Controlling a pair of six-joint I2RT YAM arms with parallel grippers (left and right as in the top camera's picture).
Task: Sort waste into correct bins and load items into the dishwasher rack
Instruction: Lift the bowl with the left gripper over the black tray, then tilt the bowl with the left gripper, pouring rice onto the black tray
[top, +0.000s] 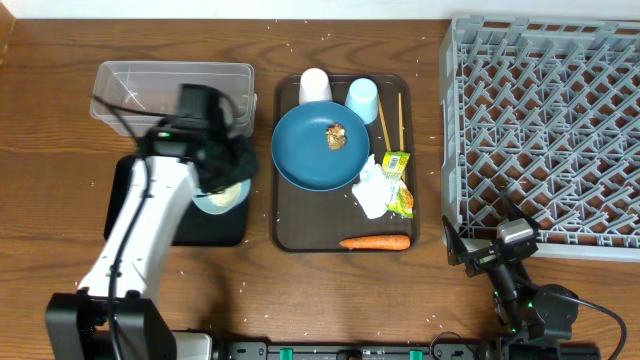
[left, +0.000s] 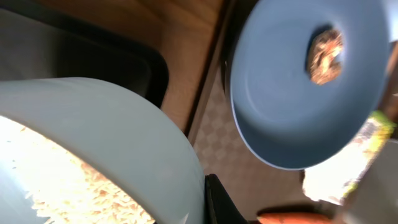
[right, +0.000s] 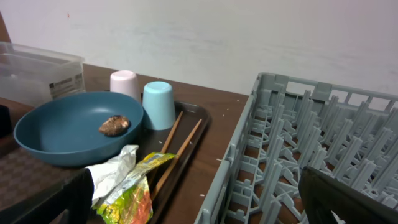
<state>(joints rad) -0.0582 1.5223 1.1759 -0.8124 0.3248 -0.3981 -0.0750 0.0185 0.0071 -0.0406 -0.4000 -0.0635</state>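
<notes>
My left gripper is shut on the rim of the pale blue-white bowl, holding it tilted over the black tray. In the left wrist view, one finger presses the bowl, which holds white rice. On the brown serving tray, the dark blue plate carries the brown lump. Beside it are a white cup, a light blue cup, chopsticks, a tissue, a wrapper and a carrot. My right gripper is open and empty by the rack.
The clear tub stands empty behind the black tray. The brown serving tray lies between the bins and the rack. Stray rice grains dot the wooden table. The right wrist view shows the rack's near wall close to the tray.
</notes>
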